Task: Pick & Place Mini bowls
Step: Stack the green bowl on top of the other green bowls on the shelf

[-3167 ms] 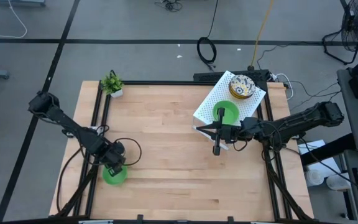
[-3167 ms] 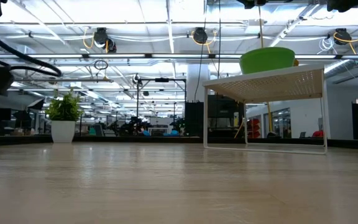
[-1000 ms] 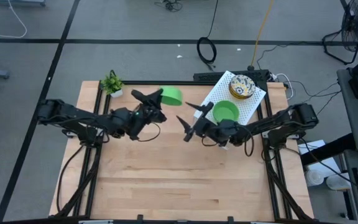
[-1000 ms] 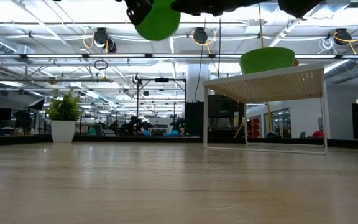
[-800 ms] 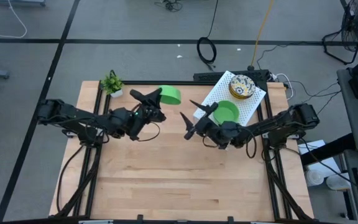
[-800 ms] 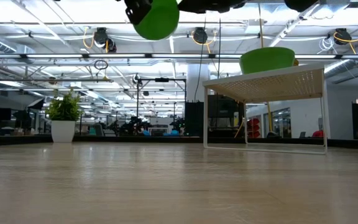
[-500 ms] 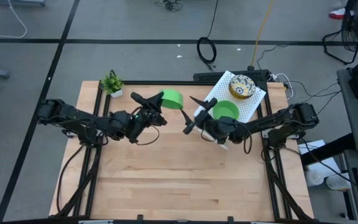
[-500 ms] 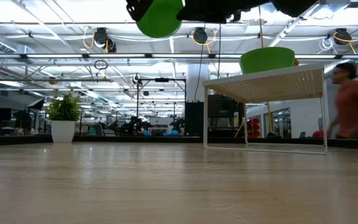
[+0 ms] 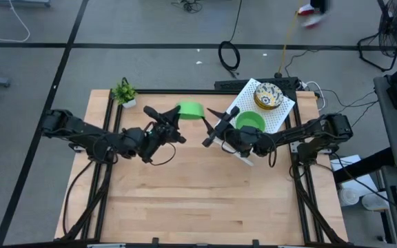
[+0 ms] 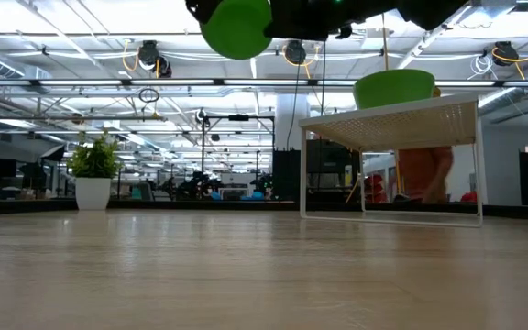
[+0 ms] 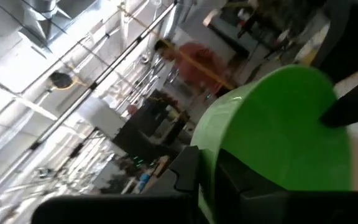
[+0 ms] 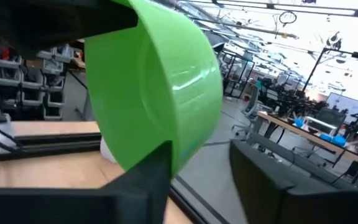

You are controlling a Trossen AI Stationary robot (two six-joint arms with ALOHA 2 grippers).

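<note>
Holding a green mini bowl [image 9: 190, 110] high above the worktop [image 9: 185, 200], the left tool [image 9: 174, 118] pinches its rim tight. The right tool [image 9: 212, 127] reaches in half open around it, probably to take it.

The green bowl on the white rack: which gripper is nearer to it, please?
The right. The right gripper hangs just beside the white rack where that green bowl sits. The left gripper is farther toward the table's middle, holding another green bowl in the air.
</note>
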